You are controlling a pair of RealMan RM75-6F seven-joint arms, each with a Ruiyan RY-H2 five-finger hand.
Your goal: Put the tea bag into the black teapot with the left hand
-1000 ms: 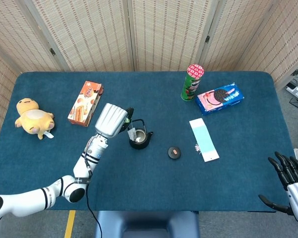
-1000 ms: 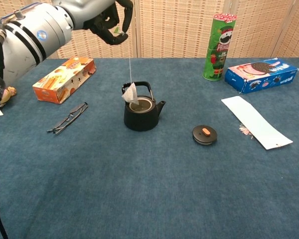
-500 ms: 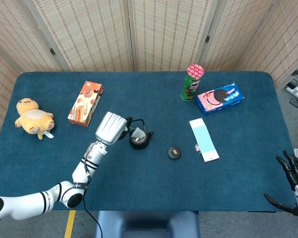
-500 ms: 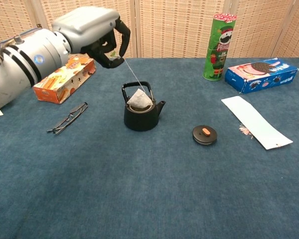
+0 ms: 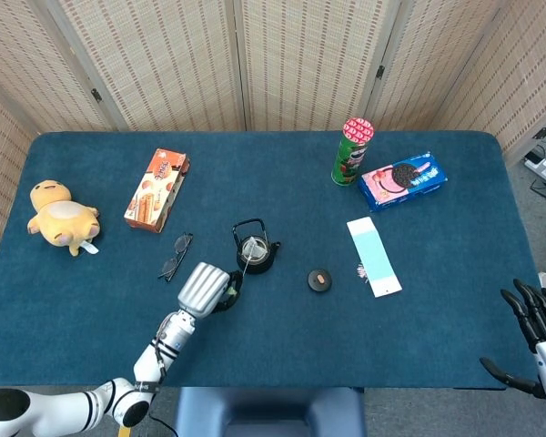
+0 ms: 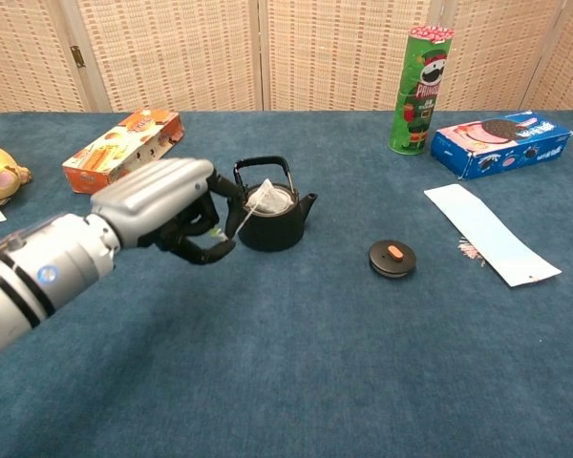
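Note:
The black teapot (image 5: 263, 260) (image 6: 279, 229) stands lidless at mid-table. The white tea bag (image 6: 265, 197) (image 5: 252, 247) sits in its mouth, its top corner poking above the rim under the handle. Its string runs down and left to my left hand (image 6: 167, 210) (image 5: 207, 289), which hovers low, just near-left of the pot, and pinches the string's tag between curled fingers. The pot's round lid (image 6: 392, 258) (image 5: 319, 279) lies on the cloth to the right. My right hand (image 5: 533, 320) hangs off the table's near right corner with its fingers spread and nothing in it.
Folded glasses (image 5: 175, 256) lie left of the pot. An orange snack box (image 6: 122, 150) and a yellow plush toy (image 5: 64, 216) sit far left. A green chip can (image 6: 420, 90), a blue cookie pack (image 6: 499, 144) and a white paper strip (image 6: 490, 233) are at the right.
My left hand came down from above the pot to a low spot at its near-left, still holding the string. The tea bag sank from hanging over the pot into its mouth.

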